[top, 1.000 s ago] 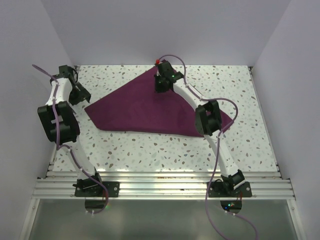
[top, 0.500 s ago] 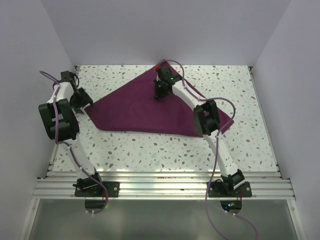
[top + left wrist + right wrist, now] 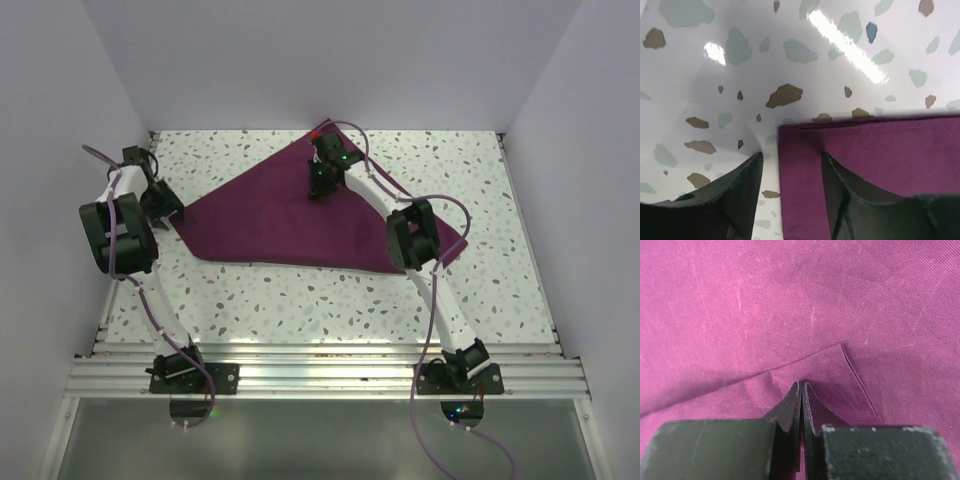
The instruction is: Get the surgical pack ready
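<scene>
Top view: the surgical pack (image 3: 290, 220), a deep purple-maroon drape, lies flat on the speckled counter (image 3: 300, 300) as a broad triangle, its apex toward the far wall. The left tool (image 3: 163, 203) stands at the drape's left corner; the right tool (image 3: 322, 182) stands on the drape just below its far apex.

Left wrist view: the left tool (image 3: 792, 157) is narrowly parted and straddles the drape's (image 3: 880, 160) hemmed side edge near the corner. One finger (image 3: 740, 190) is over bare counter (image 3: 790, 60) and the other finger (image 3: 850, 185) over cloth. A strip of cloth shows in the gap, ungripped.

Right wrist view: the right tool (image 3: 801, 385) has its fingers pressed together, tips at a hemmed corner of an upper cloth layer (image 3: 740, 315). Whether any cloth is pinched between them cannot be told.
</scene>
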Motion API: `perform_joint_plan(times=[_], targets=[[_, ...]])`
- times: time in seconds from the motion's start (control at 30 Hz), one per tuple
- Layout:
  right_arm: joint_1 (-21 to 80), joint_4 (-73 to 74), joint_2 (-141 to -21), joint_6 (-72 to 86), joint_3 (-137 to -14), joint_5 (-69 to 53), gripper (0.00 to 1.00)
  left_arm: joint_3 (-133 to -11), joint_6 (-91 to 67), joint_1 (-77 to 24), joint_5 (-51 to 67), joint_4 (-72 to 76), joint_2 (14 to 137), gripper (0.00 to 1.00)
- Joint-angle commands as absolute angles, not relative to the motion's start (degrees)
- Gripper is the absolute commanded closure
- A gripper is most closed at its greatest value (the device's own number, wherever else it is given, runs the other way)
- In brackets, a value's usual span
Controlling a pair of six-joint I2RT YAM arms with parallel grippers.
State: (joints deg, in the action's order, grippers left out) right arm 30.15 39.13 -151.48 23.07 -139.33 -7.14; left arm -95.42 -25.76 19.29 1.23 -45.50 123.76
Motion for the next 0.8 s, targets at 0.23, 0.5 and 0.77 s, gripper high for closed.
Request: perform_joint_plan(times=[0.23, 0.5, 0.77], targets=[[30.15, 40.6, -153.1, 23.38, -142.2, -8.35, 1.0, -98.43, -23.2, 20.21, 4.39, -41.74, 129.2, 0.78], [30.15, 39.3, -147.07, 27.06, -143.26, -6.77, 1.0, -95.81, -22.94, 20.21, 4.92, -41.22, 124.2, 1.0], [31.46, 37.44, -140.19, 28.83, -146.34, -3.52, 1.0, -93.34, -22.06, 20.21, 3.78, -41.48, 120.15, 1.0]])
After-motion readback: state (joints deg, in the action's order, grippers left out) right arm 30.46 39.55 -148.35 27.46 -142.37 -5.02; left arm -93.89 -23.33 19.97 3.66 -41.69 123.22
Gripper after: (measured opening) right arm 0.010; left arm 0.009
